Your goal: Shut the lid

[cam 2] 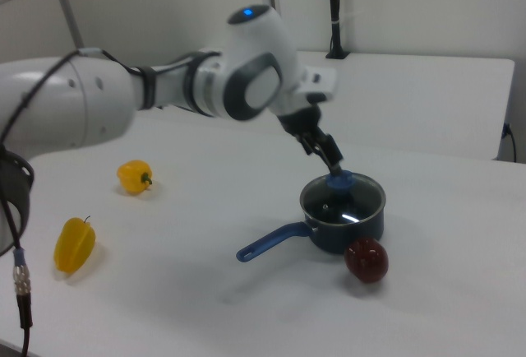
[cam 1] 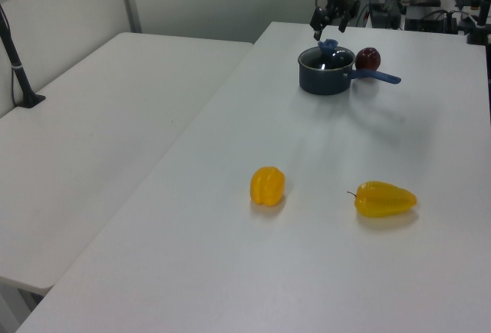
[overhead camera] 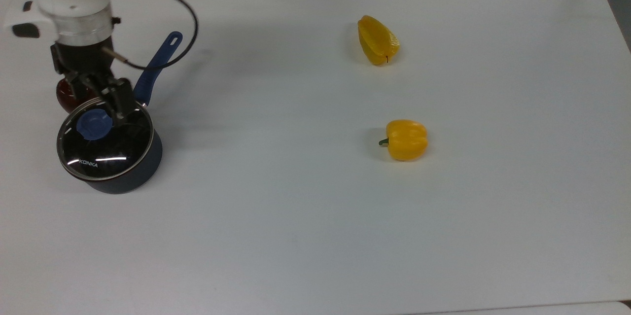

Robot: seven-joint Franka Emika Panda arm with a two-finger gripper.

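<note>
Lid (overhead camera: 104, 139) seated flat on dark pot (overhead camera: 129, 173), far left of table (overhead camera: 315, 231) in the top view. Gripper (cam 1: 331, 17) just above blue knob (overhead camera: 93, 124), jaws apart, gripping nothing. Red fruit (cam 2: 366, 260) beside pot.

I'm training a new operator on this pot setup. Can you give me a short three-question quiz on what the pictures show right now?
1. True or false: the lid sits on the pot.
2. In the right view, which lies nearest the pot: A) the dark red fruit, B) the round yellow pepper, C) the long yellow pepper?
3. Fill in: the tool hangs open just above the lid's ____ knob.

Key: 1 true; 2 A; 3 blue.
</note>
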